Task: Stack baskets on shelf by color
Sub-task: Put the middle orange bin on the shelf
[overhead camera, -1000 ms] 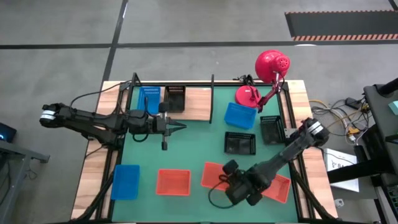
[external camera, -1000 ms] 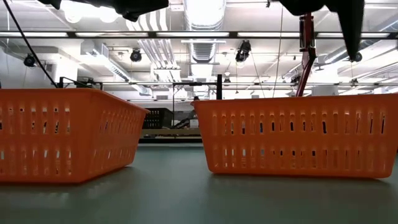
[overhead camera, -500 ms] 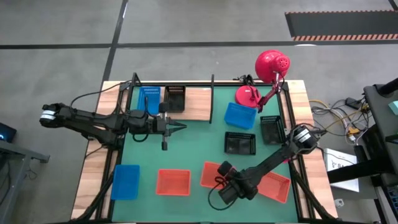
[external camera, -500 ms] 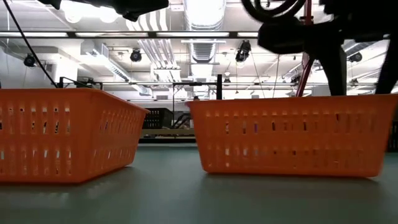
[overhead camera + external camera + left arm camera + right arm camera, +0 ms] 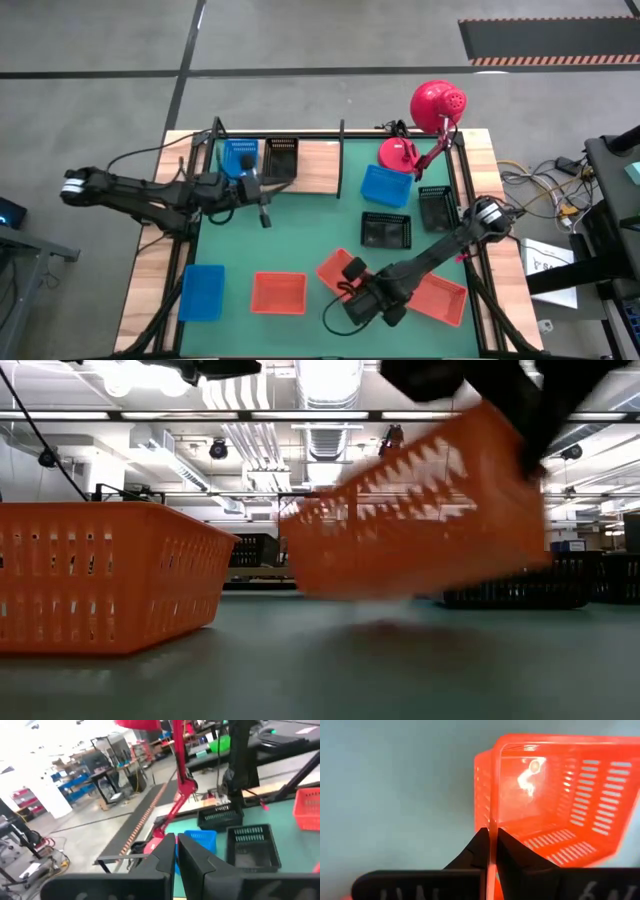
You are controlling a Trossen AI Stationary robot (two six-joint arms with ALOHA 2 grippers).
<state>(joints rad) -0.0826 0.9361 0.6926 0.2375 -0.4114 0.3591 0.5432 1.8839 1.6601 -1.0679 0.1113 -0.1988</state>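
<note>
My right gripper (image 5: 350, 272) is shut on an orange basket (image 5: 333, 264) that sits tilted over the green mat's near middle; the low view shows the orange basket (image 5: 410, 510) with one end raised. Two more orange baskets (image 5: 278, 292) (image 5: 442, 300) rest flat on the mat. A blue basket (image 5: 240, 156) and a black basket (image 5: 283, 156) sit on the wooden shelf (image 5: 320, 165) at the far left. My left gripper (image 5: 268, 188) hovers shut by the shelf's near edge, holding nothing. My right gripper pinches the orange basket's end wall at its rim (image 5: 493, 822), one finger inside the basket and one outside. The fingers (image 5: 475, 852) come from above, pointing steeply down, across the rim. The basket hangs tilted, its held end raised; whether its low corner touches the mat I cannot tell.
A blue basket (image 5: 385, 185), two black baskets (image 5: 386, 230) (image 5: 437, 208) and a red desk lamp (image 5: 437, 105) crowd the mat's far right. Another blue basket (image 5: 203, 292) lies near left. Black posts frame the shelf.
My right gripper has moved toward the table's left over the orange basket and shut on its end wall. That basket has turned about and tipped up at the held end. My left gripper has swung a little toward the shelf.
</note>
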